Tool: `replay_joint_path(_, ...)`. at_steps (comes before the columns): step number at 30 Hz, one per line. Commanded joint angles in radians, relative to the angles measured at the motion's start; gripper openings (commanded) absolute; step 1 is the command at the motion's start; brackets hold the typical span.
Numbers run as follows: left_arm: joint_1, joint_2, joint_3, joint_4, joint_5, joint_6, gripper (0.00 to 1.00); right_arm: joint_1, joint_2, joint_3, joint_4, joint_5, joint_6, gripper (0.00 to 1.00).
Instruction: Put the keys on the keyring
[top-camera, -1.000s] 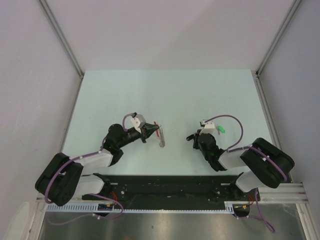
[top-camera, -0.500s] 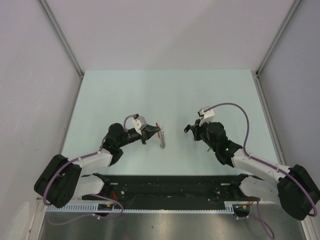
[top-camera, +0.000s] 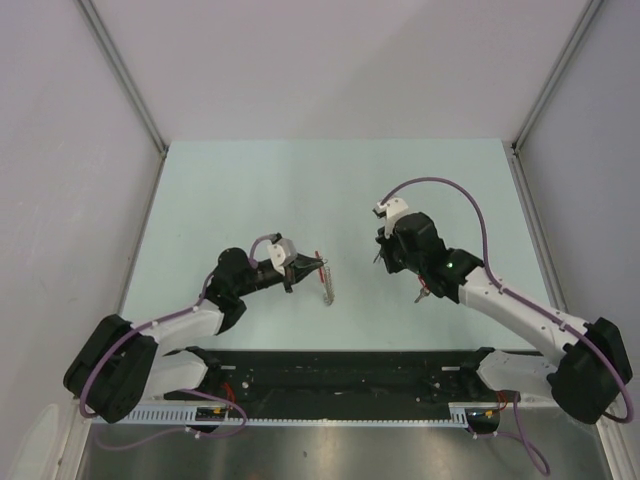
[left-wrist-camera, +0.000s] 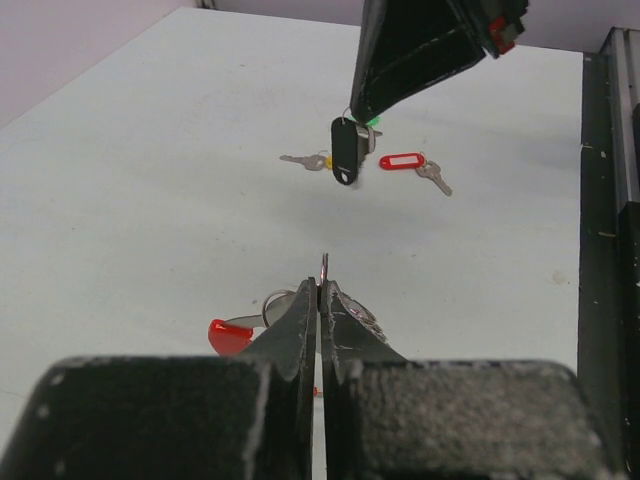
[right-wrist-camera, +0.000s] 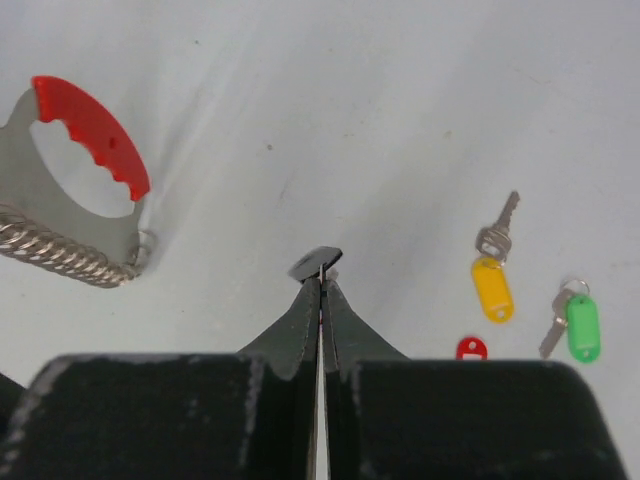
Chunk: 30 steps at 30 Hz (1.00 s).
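My left gripper (top-camera: 310, 266) is shut on the keyring (top-camera: 323, 281) and holds it on edge well above the table. Its red arc (left-wrist-camera: 229, 335) and metal rings (left-wrist-camera: 362, 313) show beside the tips of my left gripper (left-wrist-camera: 322, 286). My right gripper (top-camera: 381, 258) is shut on the black key (right-wrist-camera: 316, 262) and holds it in the air to the right of the keyring (right-wrist-camera: 85, 190). The black key (left-wrist-camera: 345, 150) hangs from my right gripper (left-wrist-camera: 362, 108). The yellow key (right-wrist-camera: 492, 285), green key (right-wrist-camera: 580, 325) and red key (right-wrist-camera: 470, 348) lie on the table below.
The pale table (top-camera: 250, 190) is ringed by a metal frame and grey walls. The black base rail (top-camera: 340, 370) runs along the near edge. The loose yellow key (left-wrist-camera: 312, 161) and red key (left-wrist-camera: 405, 161) lie right of centre, under my right arm.
My right arm has lifted off the table and swung left and farther out towards the keyring, carrying the black key. My left gripper has edged slightly forward with the keyring.
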Motion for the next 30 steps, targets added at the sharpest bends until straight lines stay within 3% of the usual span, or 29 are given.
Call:
replay_joint_path(1,-0.013,-0.032,0.035,0.012,-0.005,0.036,0.0,-0.026,0.071,0.116,-0.114,-0.159,-0.054,0.0)
replay_joint_path(2,-0.013,-0.032,0.036,0.012,-0.005,0.037,0.0,-0.004,0.074,0.116,-0.091,-0.135,-0.052,0.0)
replay_joint_path(4,-0.014,-0.038,0.038,0.008,-0.003,0.043,0.0,0.023,0.097,0.137,-0.111,0.156,-0.056,0.0)
replay_joint_path(6,-0.013,-0.046,0.035,0.011,0.004,0.05,0.0,0.021,0.111,0.147,-0.099,0.079,-0.112,0.0)
replay_joint_path(7,-0.013,-0.047,0.033,0.014,0.01,0.054,0.0,0.029,0.108,0.144,-0.08,-0.042,-0.133,0.0)
replay_joint_path(9,-0.013,-0.05,0.032,0.015,0.042,0.065,0.0,0.073,0.102,0.142,-0.047,-0.096,-0.207,0.0)
replay_joint_path(17,-0.013,-0.073,0.007,0.034,0.168,0.155,0.0,0.219,0.085,0.144,-0.034,-0.13,-0.371,0.0)
replay_joint_path(22,-0.011,-0.055,-0.02,0.135,0.179,0.113,0.0,0.32,0.06,0.142,-0.059,-0.069,-0.462,0.0)
replay_joint_path(30,0.013,-0.037,-0.054,0.298,0.277,0.033,0.0,0.346,0.019,0.142,-0.039,-0.101,-0.462,0.0)
